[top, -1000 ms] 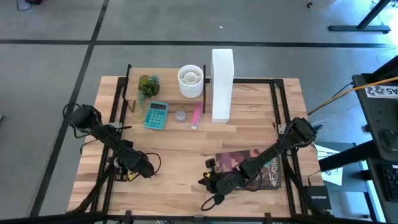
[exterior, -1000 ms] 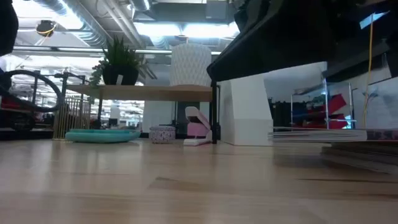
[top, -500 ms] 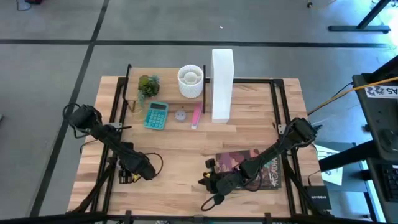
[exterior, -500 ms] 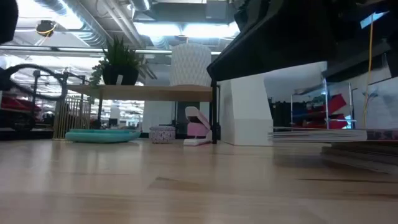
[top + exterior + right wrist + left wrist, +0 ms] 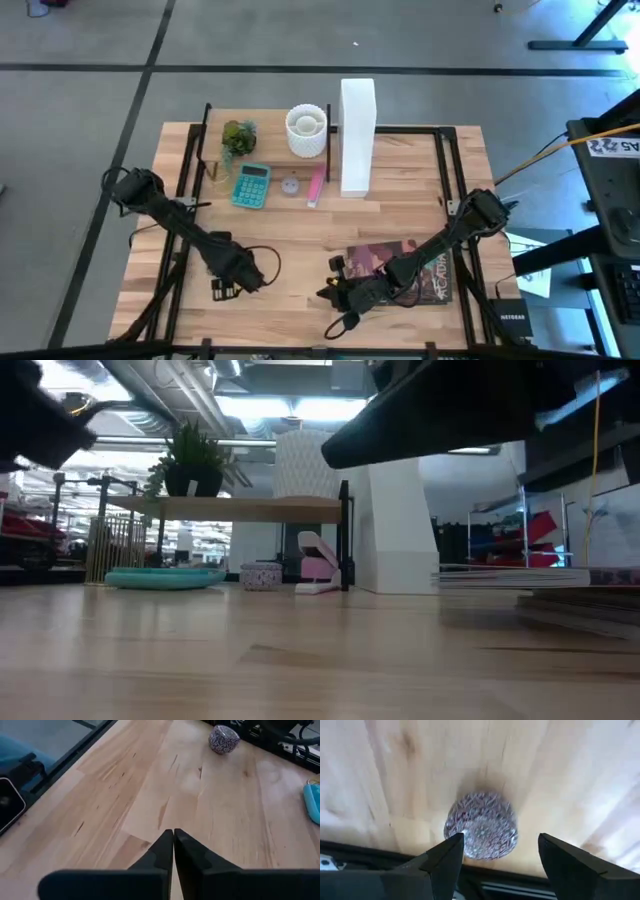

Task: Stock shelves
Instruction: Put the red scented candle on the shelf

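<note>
The shelves [image 5: 270, 142] stand at the table's far side, carrying a small plant [image 5: 238, 135] and a white ribbed cup [image 5: 306, 130]. A small round patterned tin [image 5: 481, 831] sits on the tabletop near the front left, and also shows in the right wrist view [image 5: 223, 739]. My left gripper [image 5: 500, 840] hangs over it, open, with a finger on either side and no touch showing. In the high view the left gripper [image 5: 238, 278] covers this tin. My right gripper [image 5: 173, 832] is shut with nothing in it, low near the front middle [image 5: 330, 293].
By the shelves lie a teal calculator [image 5: 251, 186], a second small tin [image 5: 290, 185] and a pink stapler [image 5: 316, 187]. A tall white file box [image 5: 357, 135] stands to their right. Magazines [image 5: 405, 268] lie under the right arm.
My left gripper has gone toward the table's right edge and a little toward its near edge. My right arm has kept still.
</note>
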Available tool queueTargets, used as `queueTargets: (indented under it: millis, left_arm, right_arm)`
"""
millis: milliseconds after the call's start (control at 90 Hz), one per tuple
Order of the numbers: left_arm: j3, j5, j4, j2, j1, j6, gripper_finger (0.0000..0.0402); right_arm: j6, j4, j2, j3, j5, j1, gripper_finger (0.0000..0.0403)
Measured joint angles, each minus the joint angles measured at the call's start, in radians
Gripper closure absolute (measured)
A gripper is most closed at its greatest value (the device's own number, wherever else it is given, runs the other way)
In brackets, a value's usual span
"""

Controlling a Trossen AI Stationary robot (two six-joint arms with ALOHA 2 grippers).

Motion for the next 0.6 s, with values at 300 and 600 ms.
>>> queueTargets:
  millis: [300,600]
  left_arm:
    - [0.004,-0.050,-0.071,-0.001,-0.009,0.025,0.0074]
    - [-0.090,-0.053,-0.002,-0.002,-0.056,0.030,0.0051]
  right_arm:
    - [0.000,-0.001,0.000,0.000,0.000,0.000,0.0403]
    - [0.000,-0.003,0.000,0.000,-0.010,0.000,0.0403]
